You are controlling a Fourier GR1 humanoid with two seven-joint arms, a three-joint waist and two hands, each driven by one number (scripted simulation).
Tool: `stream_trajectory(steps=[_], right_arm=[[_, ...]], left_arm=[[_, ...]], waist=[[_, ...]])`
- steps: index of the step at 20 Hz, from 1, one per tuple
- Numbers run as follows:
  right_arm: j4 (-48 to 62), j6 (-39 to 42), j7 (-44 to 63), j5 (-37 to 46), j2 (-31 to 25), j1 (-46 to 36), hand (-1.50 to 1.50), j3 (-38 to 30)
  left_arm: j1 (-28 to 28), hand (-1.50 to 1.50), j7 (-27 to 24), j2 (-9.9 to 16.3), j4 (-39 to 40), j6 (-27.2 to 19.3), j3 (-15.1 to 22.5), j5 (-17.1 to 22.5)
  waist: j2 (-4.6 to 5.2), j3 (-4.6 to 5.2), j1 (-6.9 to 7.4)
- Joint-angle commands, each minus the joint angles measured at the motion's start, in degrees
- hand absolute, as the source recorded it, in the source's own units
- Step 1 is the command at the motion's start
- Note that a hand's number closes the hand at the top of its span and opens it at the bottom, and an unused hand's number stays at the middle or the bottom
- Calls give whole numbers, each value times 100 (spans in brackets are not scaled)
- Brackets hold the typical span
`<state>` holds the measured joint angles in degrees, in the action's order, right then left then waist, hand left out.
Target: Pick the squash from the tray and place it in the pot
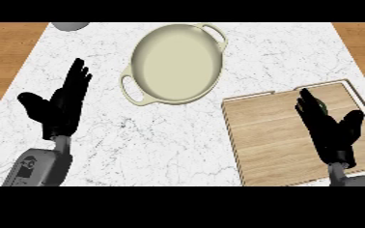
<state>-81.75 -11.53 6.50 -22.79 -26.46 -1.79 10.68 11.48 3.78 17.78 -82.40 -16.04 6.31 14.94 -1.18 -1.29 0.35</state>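
A cream pot (175, 63) with two handles stands at the counter's far middle, its inside bare. The wooden tray (274, 135) lies at the right front. My right hand (329, 130) hovers over the tray's right part, fingers straight and pointing away. A dark green sliver of the squash (323, 107) shows just beside those fingers; the rest of it is hidden by the hand. My left hand (61, 104) rests open at the left, fingers up, well apart from the pot.
A grey round object (69, 26) peeks in at the far left edge of the white marble counter (164, 140). Brown wood shows beyond the counter at both far corners.
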Motion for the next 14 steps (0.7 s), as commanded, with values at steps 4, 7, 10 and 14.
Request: stream_trajectory(steps=[4, 7, 10, 14], right_arm=[[866, 1637, -284, -703, -1382, -222, 150, -1224], [696, 990, -986, 1294, -2713, -248, 150, -917], [890, 102, -2656, 1670, -2191, -33, -150, -1327], [1811, 477, -4572, 1344, -1800, 260, -150, -1803]], left_arm=[[-576, 0, -20, 741, -41, 93, -21, -606], [-722, 0, 52, 838, 100, 135, 8, -634], [-958, 0, 52, 1048, 93, 202, -56, -686], [-1057, 0, 267, 1085, -319, 155, 13, -794]], waist=[[126, 116, 20], [111, 225, 112], [92, 91, -34], [116, 98, -2]])
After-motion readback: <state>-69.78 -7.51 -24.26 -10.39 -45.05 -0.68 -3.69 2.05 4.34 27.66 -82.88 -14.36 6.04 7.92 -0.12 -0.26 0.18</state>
